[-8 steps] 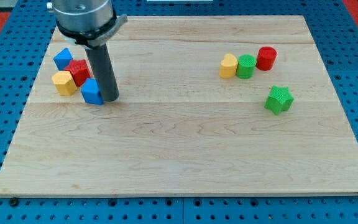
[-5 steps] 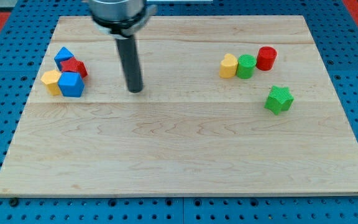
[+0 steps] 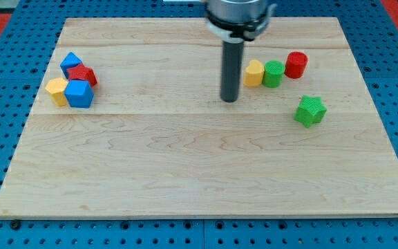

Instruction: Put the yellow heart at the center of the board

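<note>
My tip (image 3: 229, 99) upper centre, left of yellow heart (image 3: 254, 72) | no jaws, bare rod | risk: dragging touching green block (image 3: 273, 73) along.

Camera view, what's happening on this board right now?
My tip rests on the wooden board, near the middle, just left of the yellow heart, not touching it. The heart sits in a row with a green block and a red cylinder, so it is not centered yet.
</note>
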Controlling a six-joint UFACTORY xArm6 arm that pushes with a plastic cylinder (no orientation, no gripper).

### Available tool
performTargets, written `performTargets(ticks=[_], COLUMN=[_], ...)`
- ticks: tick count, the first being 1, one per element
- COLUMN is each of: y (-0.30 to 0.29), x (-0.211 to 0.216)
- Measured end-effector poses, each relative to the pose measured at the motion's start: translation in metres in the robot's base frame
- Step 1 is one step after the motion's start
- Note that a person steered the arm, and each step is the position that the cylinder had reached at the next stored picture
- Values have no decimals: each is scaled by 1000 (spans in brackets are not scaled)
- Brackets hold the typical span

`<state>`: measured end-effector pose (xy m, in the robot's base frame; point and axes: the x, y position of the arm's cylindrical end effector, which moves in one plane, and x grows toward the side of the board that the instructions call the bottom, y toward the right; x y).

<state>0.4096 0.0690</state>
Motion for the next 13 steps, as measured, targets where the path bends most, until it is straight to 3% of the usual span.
performTargets(ticks=[3,4,5,7,8,9,10,13], y=[157,109,-1,29,-16,-125,-186,-175], x=[-29,-41,-51,-88,-107,-93,-91,-101])
